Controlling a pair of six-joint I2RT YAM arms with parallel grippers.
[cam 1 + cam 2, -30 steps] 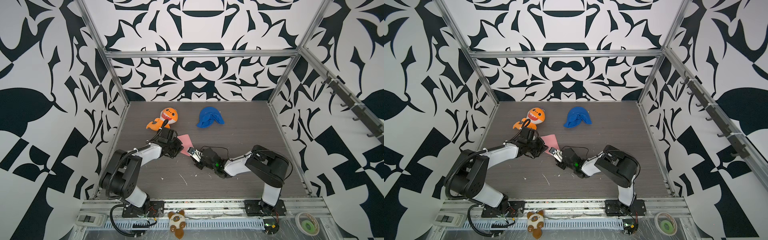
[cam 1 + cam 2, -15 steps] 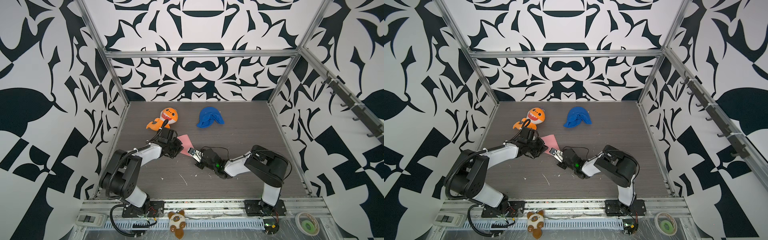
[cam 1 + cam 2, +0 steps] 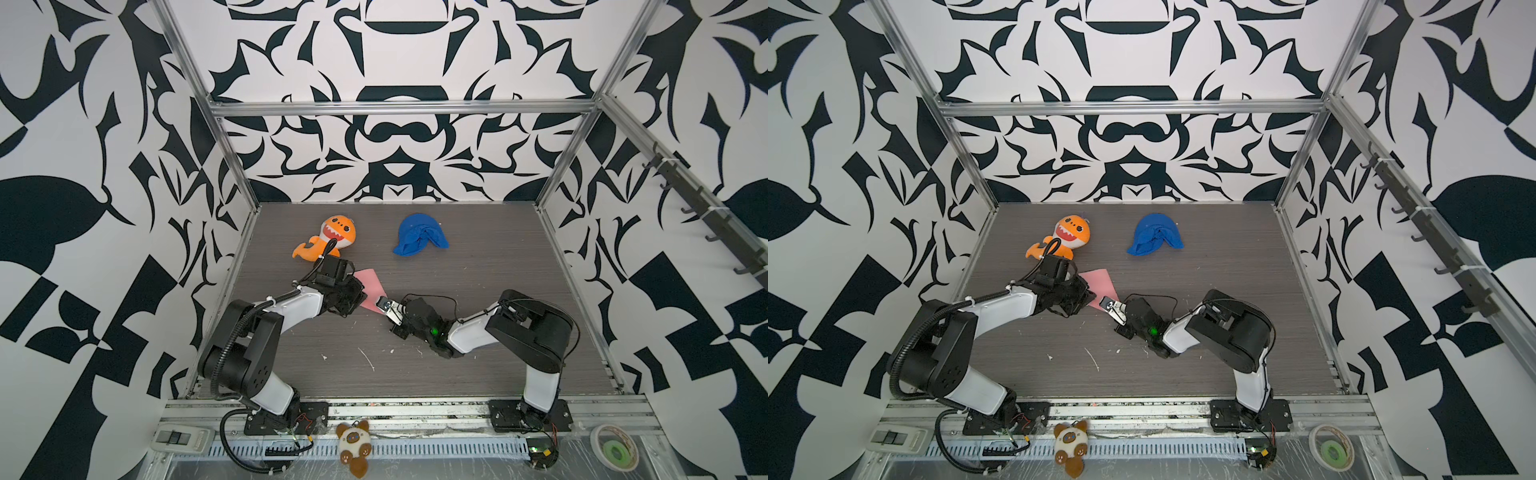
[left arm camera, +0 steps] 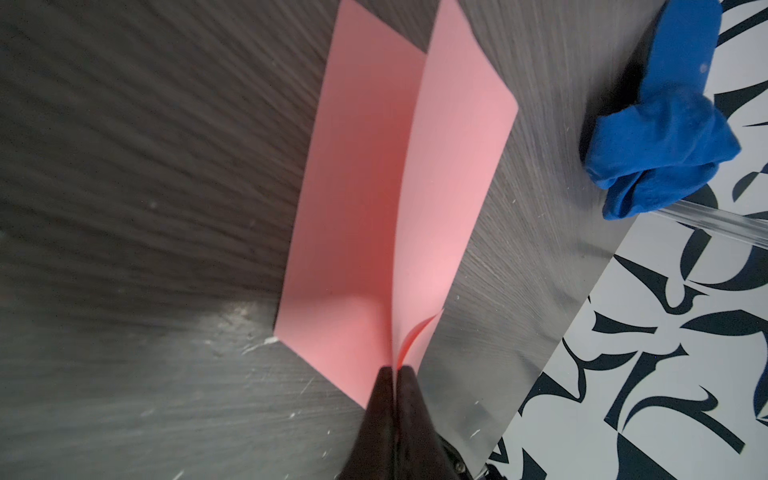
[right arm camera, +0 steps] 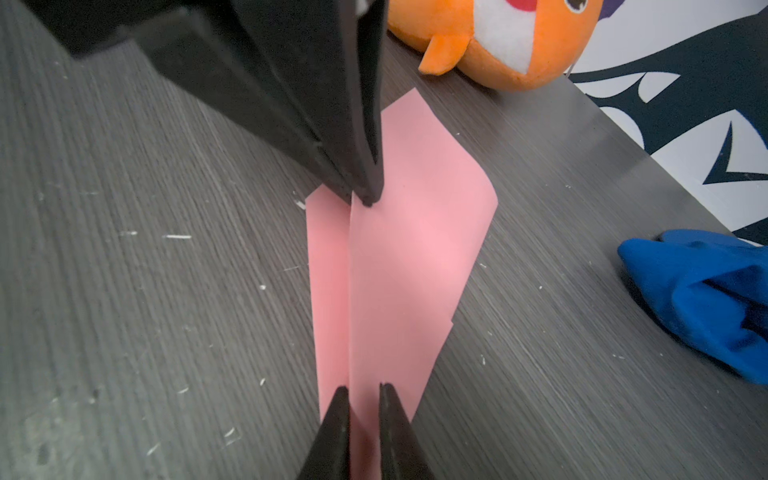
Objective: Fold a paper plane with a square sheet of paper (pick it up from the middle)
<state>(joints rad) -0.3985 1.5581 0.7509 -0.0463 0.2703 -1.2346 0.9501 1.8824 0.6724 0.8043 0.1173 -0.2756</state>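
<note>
- Pink paper (image 3: 371,286) lies on the dark wood-grain table (image 3: 457,353), between the two arms and a little in front of the orange plush toy (image 3: 332,237). A blue cloth (image 3: 419,239) lies well apart from it.
- No longer a flat square: the right wrist view shows the paper (image 5: 399,270) with a raised centre crease and a flap on each side.
- Left gripper (image 4: 392,370) is clenched on that crease at one end, the two flaps spreading away from its tips.
- Right gripper (image 5: 360,388) sits at the other end, its fingers a narrow gap apart with paper showing between them, so it grips nothing.
- Most of the folding looks still to be done, judging by the shape.
- What seems left is sharpening the centre crease, folding the nose and the wings, then letting go.
</note>
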